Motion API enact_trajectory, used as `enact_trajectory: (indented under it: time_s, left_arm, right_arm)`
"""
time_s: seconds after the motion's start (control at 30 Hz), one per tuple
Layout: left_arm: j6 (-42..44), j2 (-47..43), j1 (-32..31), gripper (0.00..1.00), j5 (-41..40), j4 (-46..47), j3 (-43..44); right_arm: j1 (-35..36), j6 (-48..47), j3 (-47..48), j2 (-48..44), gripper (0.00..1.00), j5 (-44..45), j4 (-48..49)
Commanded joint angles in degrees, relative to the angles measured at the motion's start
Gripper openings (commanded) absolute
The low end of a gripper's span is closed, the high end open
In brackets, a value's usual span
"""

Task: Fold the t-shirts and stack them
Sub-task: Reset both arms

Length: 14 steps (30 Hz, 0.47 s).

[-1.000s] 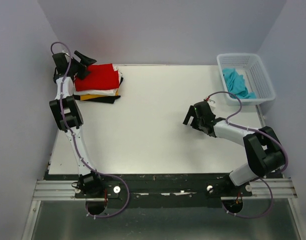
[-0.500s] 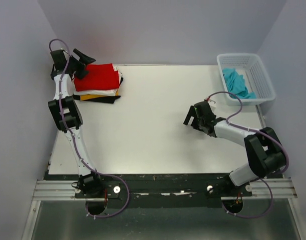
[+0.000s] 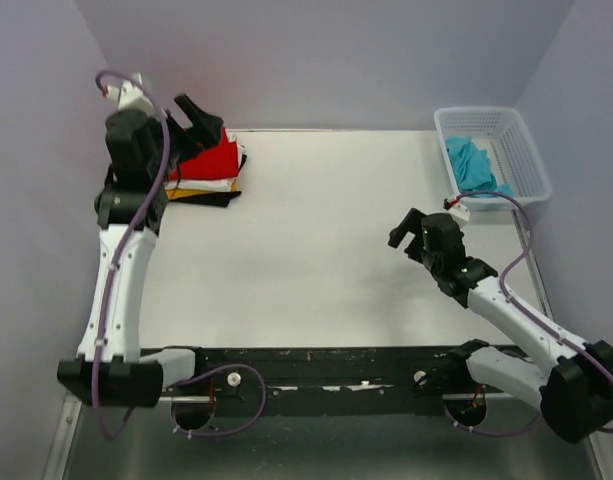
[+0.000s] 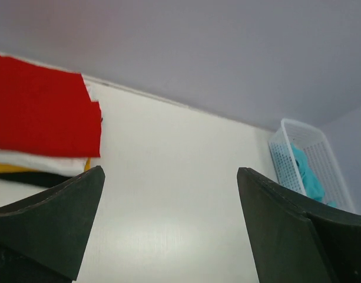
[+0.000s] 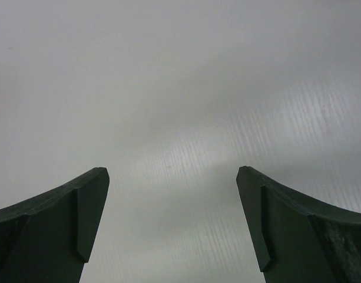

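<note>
The folded red t-shirt (image 3: 214,160) lies on top of a stack at the table's back left, over white, yellow-orange and black tees (image 3: 201,192). The left wrist view shows the red tee (image 4: 42,115) at the left, with white and yellow edges under it. My left gripper (image 3: 198,118) is open and empty, raised high in front of the stack. The turquoise t-shirt (image 3: 473,162) lies crumpled in the white basket (image 3: 496,122); it also shows in the left wrist view (image 4: 307,174). My right gripper (image 3: 408,229) is open and empty over bare table at the right.
The white table (image 3: 316,240) is walled by grey panels at the back and sides. The basket stands at the back right corner. The black base rail (image 3: 326,375) runs along the near edge.
My left arm has lifted and swung up from the stack, gripper now high in front of it. My right arm has drawn back toward its base, the gripper shifting slightly right.
</note>
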Motion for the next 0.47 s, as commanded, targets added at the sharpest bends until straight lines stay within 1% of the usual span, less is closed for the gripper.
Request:
enact_trajectory:
  time_s: [0.0, 0.03, 0.1, 0.17, 0.2, 0.3, 0.37, 0.43]
  left_arm:
    - [-2.22, -14.58, -8.69, 0.99, -16.39, -0.01, -32.97]
    - [-2.97, -18.76, -11.28, 0.99, -19.29, 0.66, -38.5]
    - [-4.73, -25.72, -15.25, 0.99, -24.16, 0.06, -46.29]
    - [-6.69, -31.91, -16.56, 0.99, -23.9, -1.3, -53.39]
    - [-6.99, -34.18, -16.71, 0.99, -23.38, -2.0, -55.56]
    - [-7.3, -39.94, -17.03, 0.99, -24.72, -4.21, -59.13]
    - [-6.9, -41.88, -17.07, 0.99, -25.36, -5.18, -59.06]
    - [-6.29, -43.41, -17.12, 0.99, -23.91, -4.97, -59.17]
  right_arm:
    - [0.03, 0.91, -4.21, -8.79, 1.0, 2.62, -1.93]
    - [-0.01, 1.14, -5.02, -10.87, 1.0, 2.94, -2.14]
    - [-0.02, 1.96, -6.09, -14.27, 1.0, 4.12, -3.01]
    - [0.03, 3.23, -6.62, -17.44, 1.0, 5.87, -4.32]
    - [0.03, 3.15, -6.96, -18.89, 1.0, 6.58, -4.4]
    - [0.03, 1.4, -8.16, -22.6, 1.0, 7.69, -3.64]
    - [0.0, 1.21, -8.37, -24.16, 1.0, 7.84, -4.3]
    - [0.03, 1.31, -8.54, -25.32, 1.0, 7.91, -4.44]
